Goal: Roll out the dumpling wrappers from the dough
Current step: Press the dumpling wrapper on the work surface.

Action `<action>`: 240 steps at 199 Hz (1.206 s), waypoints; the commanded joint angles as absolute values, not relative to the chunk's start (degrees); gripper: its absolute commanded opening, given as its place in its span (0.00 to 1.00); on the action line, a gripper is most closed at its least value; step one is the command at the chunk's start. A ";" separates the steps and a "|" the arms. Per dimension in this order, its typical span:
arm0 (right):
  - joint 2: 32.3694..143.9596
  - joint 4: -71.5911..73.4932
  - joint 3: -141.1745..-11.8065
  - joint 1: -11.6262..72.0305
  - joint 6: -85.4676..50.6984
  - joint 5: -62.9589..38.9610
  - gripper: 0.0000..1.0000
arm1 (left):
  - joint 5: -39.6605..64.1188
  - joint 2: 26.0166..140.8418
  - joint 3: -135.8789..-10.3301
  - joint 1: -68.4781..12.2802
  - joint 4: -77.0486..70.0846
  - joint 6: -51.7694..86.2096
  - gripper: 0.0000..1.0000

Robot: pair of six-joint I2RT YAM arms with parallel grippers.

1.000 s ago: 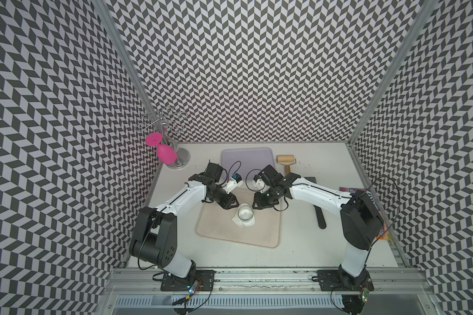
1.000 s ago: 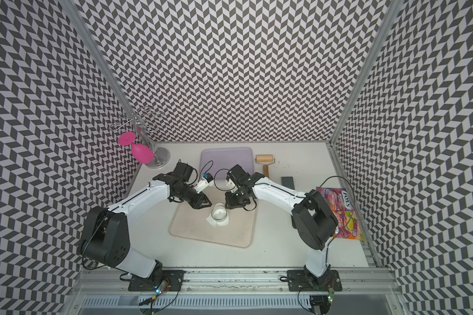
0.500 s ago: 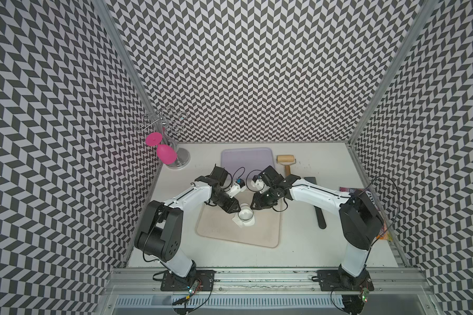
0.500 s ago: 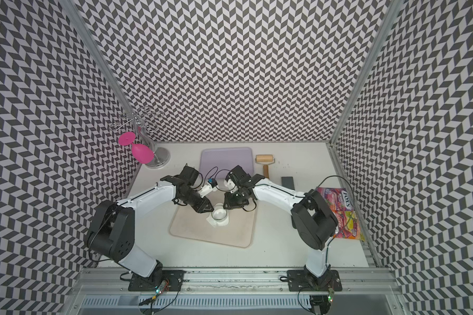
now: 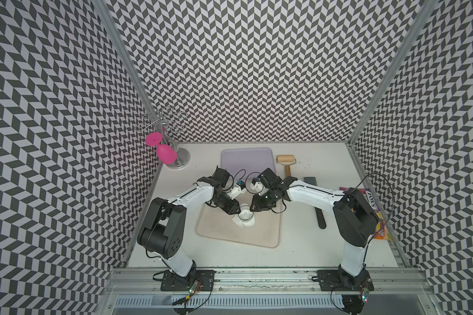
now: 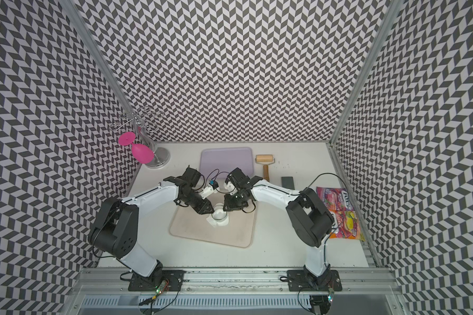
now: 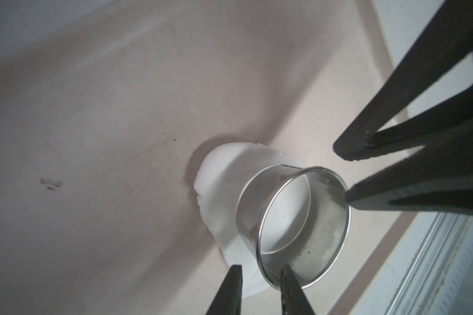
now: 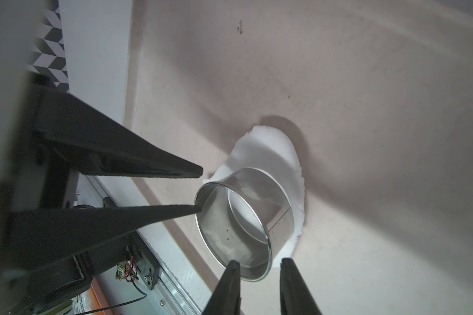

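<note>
The dough [image 7: 219,185] was flattened into a thin, matte white sheet with an irregular edge, laid flat on the beige tray [image 7: 93,136]; part was enclosed by the upright metal ring cutter [image 7: 322,240].

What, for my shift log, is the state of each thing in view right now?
dough: flattened, lying on the beige tray.
ring cutter: upright on the dough.
left gripper: jaws open, astride the ring cutter's wall.
right gripper: jaws open, astride the opposite wall.
rolling pin: lying on the table, untouched.
pink glass: hanging upside down from the rack.
</note>
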State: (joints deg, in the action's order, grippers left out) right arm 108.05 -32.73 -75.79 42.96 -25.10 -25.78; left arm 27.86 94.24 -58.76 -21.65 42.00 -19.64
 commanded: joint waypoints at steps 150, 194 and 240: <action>112.65 -30.23 -75.84 43.29 -24.95 -25.45 0.14 | 27.78 96.52 -57.91 -22.59 39.78 -19.06 0.23; 113.21 -30.23 -75.78 43.24 -24.81 -25.15 0.06 | 27.53 97.43 -57.57 -22.50 39.42 -18.98 0.11; 114.34 -29.97 -75.75 43.15 -24.80 -25.13 0.00 | 25.23 98.35 -57.47 -22.65 39.16 -18.61 0.00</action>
